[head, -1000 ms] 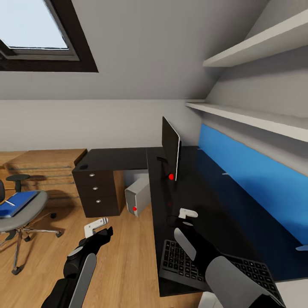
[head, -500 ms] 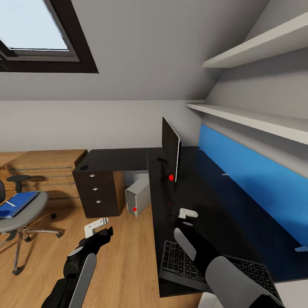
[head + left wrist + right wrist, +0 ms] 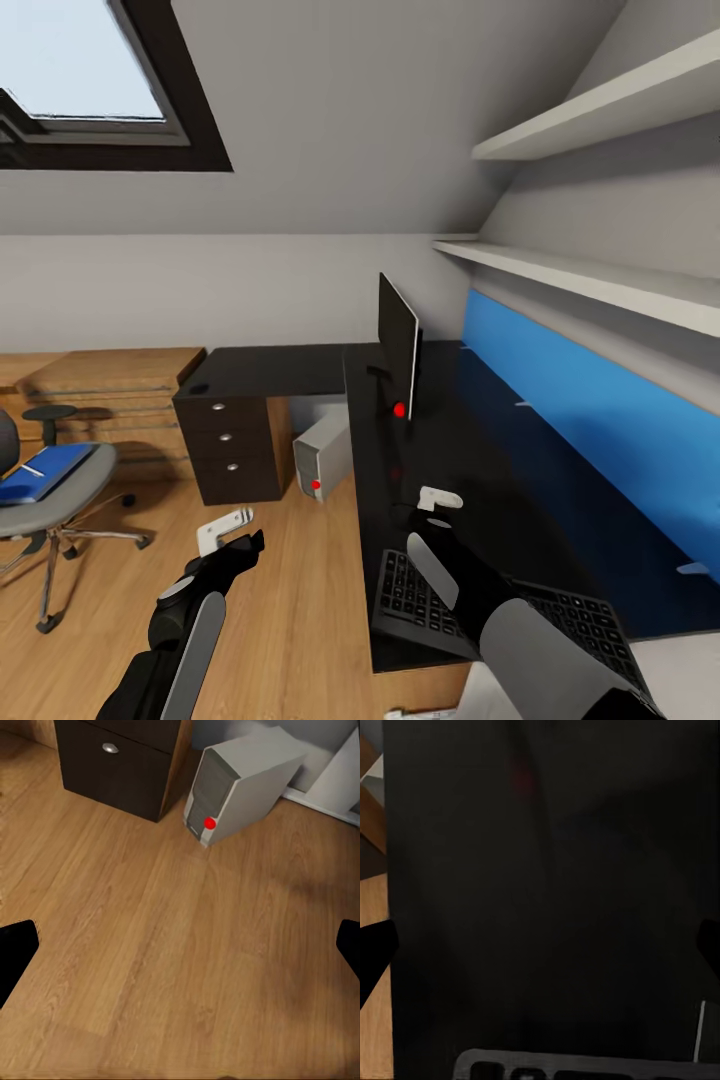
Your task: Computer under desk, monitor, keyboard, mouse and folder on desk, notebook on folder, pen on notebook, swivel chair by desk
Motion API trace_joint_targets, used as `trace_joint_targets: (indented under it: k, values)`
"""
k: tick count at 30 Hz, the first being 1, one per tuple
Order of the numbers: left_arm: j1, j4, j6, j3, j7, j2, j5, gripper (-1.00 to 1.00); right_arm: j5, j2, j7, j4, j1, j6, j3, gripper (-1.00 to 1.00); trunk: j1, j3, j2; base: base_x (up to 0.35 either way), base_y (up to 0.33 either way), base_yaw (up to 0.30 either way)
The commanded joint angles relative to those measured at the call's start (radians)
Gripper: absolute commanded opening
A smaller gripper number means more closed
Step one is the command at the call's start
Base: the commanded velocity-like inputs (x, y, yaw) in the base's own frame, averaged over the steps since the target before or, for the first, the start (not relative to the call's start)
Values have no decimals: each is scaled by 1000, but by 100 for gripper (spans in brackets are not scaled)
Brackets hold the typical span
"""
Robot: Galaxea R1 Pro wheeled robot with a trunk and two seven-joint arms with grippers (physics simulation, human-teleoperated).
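Observation:
The black monitor [image 3: 400,346] stands edge-on on the black L-shaped desk [image 3: 470,470]. The black keyboard [image 3: 425,608] lies at the desk's near end, and its edge [image 3: 585,1067] also appears in the right wrist view. My right gripper [image 3: 438,498] hovers open just beyond it over bare desk, its dark fingertips [image 3: 375,954] wide apart. The grey computer tower [image 3: 322,455] [image 3: 241,784] sits on the floor by the desk. My left gripper [image 3: 226,529] hangs open above the wood floor. At far left, the blue folder [image 3: 42,471] rests on the grey swivel chair [image 3: 55,500].
A dark drawer unit [image 3: 235,450] [image 3: 120,754] supports the desk's left wing, with a small dark item [image 3: 196,388] on its top. Blue wall panel [image 3: 590,420] and white shelves [image 3: 600,280] line the right side. Wooden furniture [image 3: 110,385] stands behind the chair.
The whole picture has shifted slightly, so the camera moved a little. Both arms keep their places in the view and both grippers stay open.

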Motion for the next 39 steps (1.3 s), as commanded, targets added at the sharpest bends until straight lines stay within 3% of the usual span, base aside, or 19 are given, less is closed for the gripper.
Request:
trace_joint_targets:
  k: [1, 39]
  values:
    - [-1, -1, 3, 0, 8, 0, 11, 100, -5, -1, -8, -2, -1, 4, 5, 100, 0, -1, -1, -309, 0, 0]
    - [-1, -1, 2, -10, 8, 1, 9, 100, -5, -1, -5, -2, -1, 3, 6, 100, 0, -1, -1, -331, -94, 0]
